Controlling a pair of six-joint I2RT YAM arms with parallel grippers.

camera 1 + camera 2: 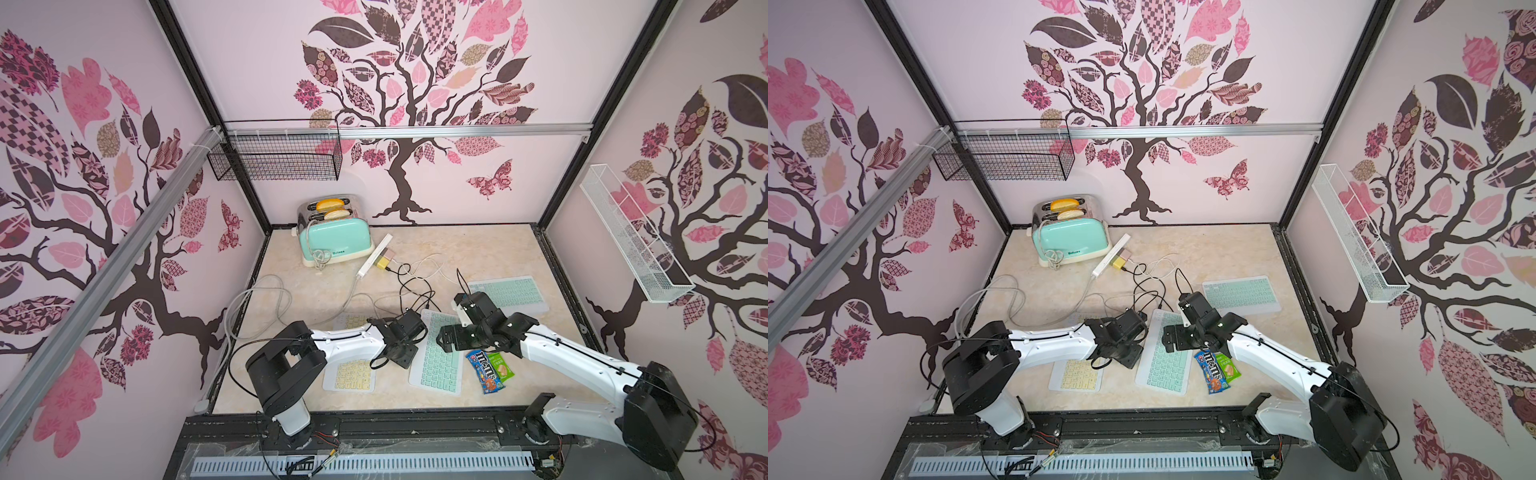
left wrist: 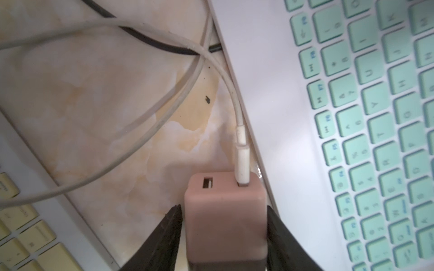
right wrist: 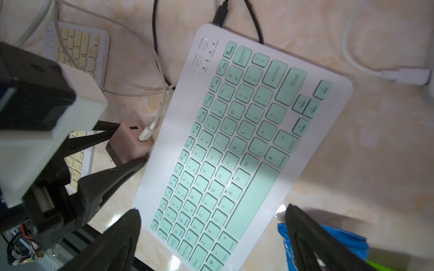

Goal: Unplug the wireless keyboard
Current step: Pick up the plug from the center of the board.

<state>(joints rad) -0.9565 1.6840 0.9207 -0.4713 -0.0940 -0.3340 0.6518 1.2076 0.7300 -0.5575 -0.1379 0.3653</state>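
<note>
A mint-keyed white keyboard [image 1: 436, 361] [image 3: 246, 140] lies near the front, with a black cable [image 3: 220, 14] plugged into its far edge. My left gripper [image 2: 223, 208] is closing on a pink charger cube [image 2: 225, 223] [image 3: 131, 143] beside that keyboard's long edge. A white cable plug [image 2: 242, 162] sits in one of the cube's ports. Where that cable ends is hidden. My right gripper [image 3: 212, 208] hangs open over the keyboard's near end, holding nothing. A yellow-keyed keyboard [image 1: 351, 374] lies partly under the left arm. A second mint keyboard [image 1: 511, 295] lies at the right.
A white power strip [image 1: 374, 255] with a yellow adapter [image 1: 382, 262] lies next to the mint toaster [image 1: 336, 237] at the back. Black and white cables tangle mid-table. An M&M's bag [image 1: 486, 370] lies under the right wrist. Wire baskets hang on the walls.
</note>
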